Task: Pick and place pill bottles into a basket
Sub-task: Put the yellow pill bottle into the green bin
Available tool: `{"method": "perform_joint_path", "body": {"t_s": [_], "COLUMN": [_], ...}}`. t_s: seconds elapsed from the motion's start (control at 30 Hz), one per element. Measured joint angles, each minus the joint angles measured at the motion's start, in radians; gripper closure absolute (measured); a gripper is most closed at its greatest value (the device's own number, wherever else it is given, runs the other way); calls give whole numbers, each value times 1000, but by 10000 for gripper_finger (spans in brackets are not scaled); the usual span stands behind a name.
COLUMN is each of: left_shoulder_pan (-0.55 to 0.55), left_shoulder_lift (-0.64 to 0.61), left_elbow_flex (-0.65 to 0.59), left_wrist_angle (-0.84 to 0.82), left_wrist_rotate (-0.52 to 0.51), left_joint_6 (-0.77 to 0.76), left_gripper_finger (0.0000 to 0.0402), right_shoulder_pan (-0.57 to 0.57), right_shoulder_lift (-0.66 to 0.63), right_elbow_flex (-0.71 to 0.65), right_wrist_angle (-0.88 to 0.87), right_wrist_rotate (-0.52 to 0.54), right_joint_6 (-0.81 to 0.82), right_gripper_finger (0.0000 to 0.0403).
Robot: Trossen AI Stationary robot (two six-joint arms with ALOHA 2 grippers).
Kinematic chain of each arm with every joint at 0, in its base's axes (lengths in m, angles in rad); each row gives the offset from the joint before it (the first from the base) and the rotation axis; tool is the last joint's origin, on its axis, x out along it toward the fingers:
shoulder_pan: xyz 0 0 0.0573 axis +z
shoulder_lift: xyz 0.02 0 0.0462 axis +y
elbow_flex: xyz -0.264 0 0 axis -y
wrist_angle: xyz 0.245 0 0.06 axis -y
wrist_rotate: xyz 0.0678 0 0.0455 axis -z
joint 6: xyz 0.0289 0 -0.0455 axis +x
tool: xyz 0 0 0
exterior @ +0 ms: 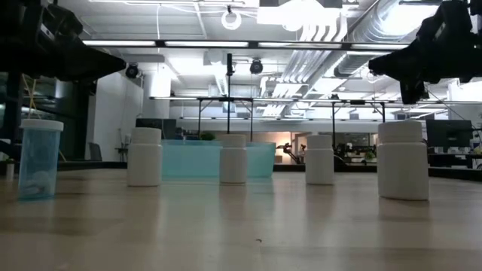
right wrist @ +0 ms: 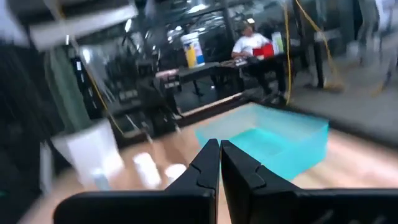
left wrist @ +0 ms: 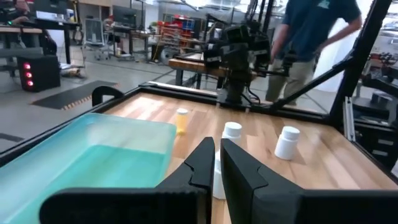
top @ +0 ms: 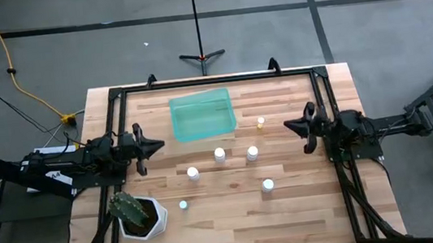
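Both grippers empty, left fingers slightly open, right pressed together: left gripper (top: 156, 145) at table's 9 o'clock edge, right gripper (top: 290, 124) at 3 o'clock, both raised above the wood. Six pill bottles (top: 219, 155) all upright, scattered mid-table toward 6 o'clock from the basket (top: 203, 114), none inside; likely first reach is the amber one (top: 261, 121), just toward 9 o'clock from the right fingers. Wooden table (top: 308, 209), cactus pot (top: 139, 215) at 7 o'clock, a person (left wrist: 314, 37) in the workshop behind.

Six small pill bottles (top: 219, 155), upright and apart on the wooden table: four white, one amber-tinted (top: 261, 122) just right of the basket, one bluish nearest the front. Teal translucent basket (top: 203, 114), low-walled, rectangular, slightly skewed, behind them.
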Motion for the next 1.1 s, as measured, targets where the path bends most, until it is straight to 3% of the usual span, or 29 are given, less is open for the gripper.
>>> {"method": "perform_joint_path", "body": {"t_s": [0.13, 0.4, 0.53, 0.63, 0.8, 1.1], "left_shoulder_pan": [0, 0, 0, 0, 0, 0], "left_shoulder_lift": [0, 0, 0, 0, 0, 0], "left_elbow_flex": [0, 0, 0, 0, 0, 0], "left_wrist_angle": [0, -1, -1, -1, -1, 0], "left_wrist_rotate": [2, 1, -4, -8, -13, -16], "left_joint_6": [-27, -30, -30, -29, -25, -23], "left_gripper_finger": [337, 337, 337, 337, 337, 337], "right_shoulder_pan": [0, 0, -7, -6, -6, -6], "right_shoulder_lift": [0, 0, 4, 15, 85, 363], "right_elbow_flex": [0, 0, 0, 3, 110, 430], "right_wrist_angle": [2, 10, 36, 112, 214, -223], "right_wrist_rotate": [-24, -31, 134, 161, 191, 304], "right_joint_6": [161, 256, 283, 253, 124, 70], "right_gripper_finger": [396, 396, 396, 391, 344, 228]}}
